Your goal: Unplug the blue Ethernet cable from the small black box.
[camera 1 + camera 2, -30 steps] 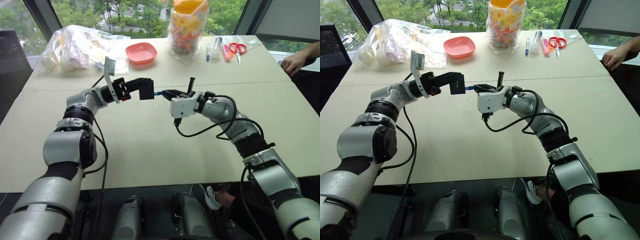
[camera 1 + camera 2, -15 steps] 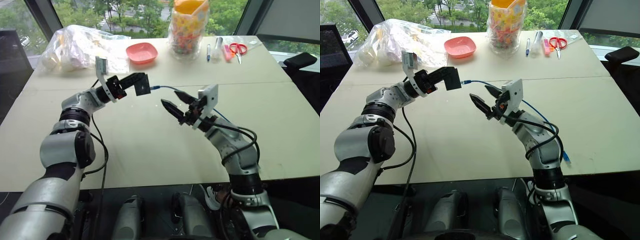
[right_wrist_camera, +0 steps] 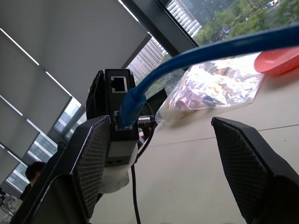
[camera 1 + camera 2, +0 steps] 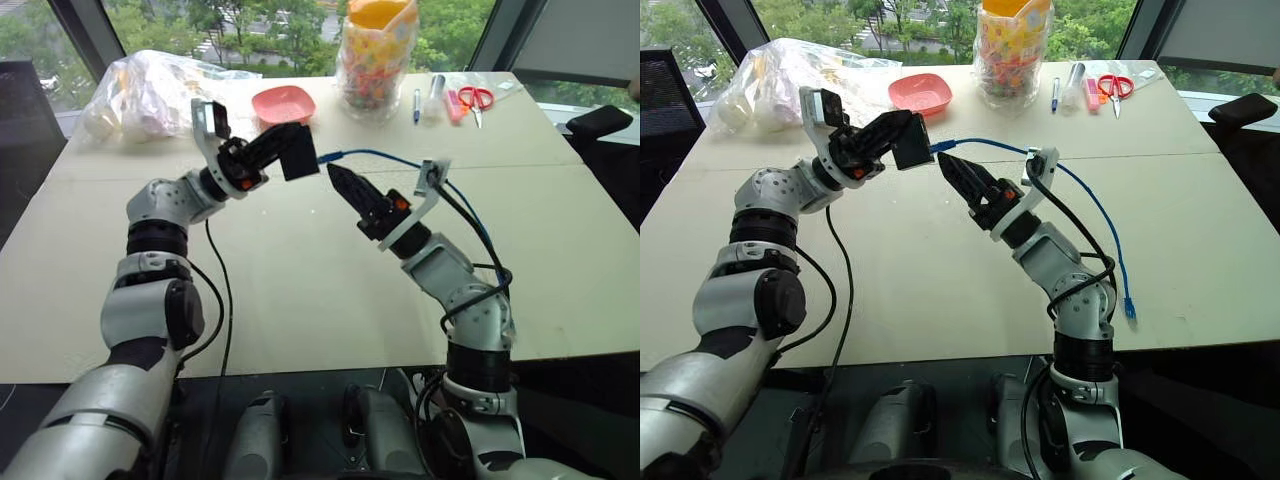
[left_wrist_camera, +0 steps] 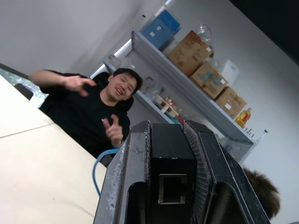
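Left gripper (image 4: 902, 140) clamped on the small black box (image 4: 299, 152), held raised above the table (image 4: 300, 290), arm bent up and inward. Right gripper (image 3: 168, 163) fingers spread apart, holding nothing, forearm angled up toward the box. Blue Ethernet cable (image 4: 1080, 195) is plugged into the box's side and trails over the right arm down to the table edge. Right wrist view shows the plug seated below a second, unused port. Left wrist view shows an open port on the box between the fingers (image 5: 124, 182), with a person (image 5: 93, 112) seated behind.
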Available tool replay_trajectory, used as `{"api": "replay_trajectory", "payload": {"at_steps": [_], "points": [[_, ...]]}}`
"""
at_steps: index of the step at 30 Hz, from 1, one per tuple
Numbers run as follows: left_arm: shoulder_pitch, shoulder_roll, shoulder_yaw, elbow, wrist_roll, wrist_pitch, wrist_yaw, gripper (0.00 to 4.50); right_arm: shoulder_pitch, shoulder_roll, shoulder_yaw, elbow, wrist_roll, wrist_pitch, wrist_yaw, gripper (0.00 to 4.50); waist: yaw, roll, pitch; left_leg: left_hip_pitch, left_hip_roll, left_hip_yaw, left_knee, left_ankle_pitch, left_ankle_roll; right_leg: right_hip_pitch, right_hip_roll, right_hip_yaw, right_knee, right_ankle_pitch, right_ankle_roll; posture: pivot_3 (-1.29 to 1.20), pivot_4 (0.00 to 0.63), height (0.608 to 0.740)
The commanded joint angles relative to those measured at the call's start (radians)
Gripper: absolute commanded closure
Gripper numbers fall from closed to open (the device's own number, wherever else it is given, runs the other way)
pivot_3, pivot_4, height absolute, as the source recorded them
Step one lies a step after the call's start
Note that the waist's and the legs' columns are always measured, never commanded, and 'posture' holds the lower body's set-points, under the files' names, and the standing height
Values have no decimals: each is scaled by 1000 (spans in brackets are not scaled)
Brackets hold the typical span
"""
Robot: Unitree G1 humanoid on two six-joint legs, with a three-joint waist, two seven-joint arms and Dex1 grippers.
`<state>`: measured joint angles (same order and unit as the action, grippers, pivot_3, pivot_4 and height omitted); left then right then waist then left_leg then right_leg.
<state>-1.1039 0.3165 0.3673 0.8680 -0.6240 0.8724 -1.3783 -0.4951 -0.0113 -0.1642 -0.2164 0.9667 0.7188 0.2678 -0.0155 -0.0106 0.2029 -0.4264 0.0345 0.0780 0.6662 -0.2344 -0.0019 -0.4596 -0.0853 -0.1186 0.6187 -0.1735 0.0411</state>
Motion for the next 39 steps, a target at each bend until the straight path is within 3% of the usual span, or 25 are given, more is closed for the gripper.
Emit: {"api": "replay_trajectory", "payload": {"at_steps": [1, 13, 16, 21, 30, 35, 39], "points": [[-7, 2, 7, -64, -42, 11, 16, 3996, -28, 3, 2, -13, 24, -19, 27, 892, 1, 0, 0, 0, 0, 0, 0, 0, 0, 0, 0, 0, 0, 0, 0, 0, 150, 740], [25, -5, -3, -119, -79, 28, 47, 3996, -35, 8, 22, -6, 16, -27, 44, 892, 1, 0, 0, 0, 0, 0, 0, 0, 0, 0, 0, 0, 0, 0, 0, 0, 150, 740], [30, -12, -8, -129, -83, 31, 52, 3996, -39, 18, 23, 2, 13, -33, 42, 1780, 1, 0, 0, 0, 0, 0, 0, 0, 0, 0, 0, 0, 0, 0, 0, 0, 150, 740], [30, -17, -10, -131, -87, 29, 60, 3996, -42, 31, 29, 9, 11, -38, 43, 4353, 1, 0, 0, 0, 0, 0, 0, 0, 0, 0, 0, 0, 0, 0, 0, 0, 150, 740], [13, 31, 25, -79, -76, -27, 99, 3996, -36, 29, -38, 38, 66, -27, -12, 4441, 1, 0, 0, 0, 0, 0, 0, 0, 0, 0, 0, 0, 0, 0, 0, 0, 150, 740], [17, 116, 44, -44, -71, -50, 104, 3996, -74, -99, -134, 105, 71, -37, -18, 4441, 1, 0, 0, 0, 0, 0, 0, 0, 0, 0, 0, 0, 0, 0, 0, 0, 150, 740], [26, 137, 22, -40, -37, -116, 140, 3996, -134, -243, -131, 201, -30, -46, 22, 4441, 4, 0, 0, 0, 0, 0, -1, 0, 0, 0, 0, 0, -1, 0, 0, 0, 150, 740]]}}
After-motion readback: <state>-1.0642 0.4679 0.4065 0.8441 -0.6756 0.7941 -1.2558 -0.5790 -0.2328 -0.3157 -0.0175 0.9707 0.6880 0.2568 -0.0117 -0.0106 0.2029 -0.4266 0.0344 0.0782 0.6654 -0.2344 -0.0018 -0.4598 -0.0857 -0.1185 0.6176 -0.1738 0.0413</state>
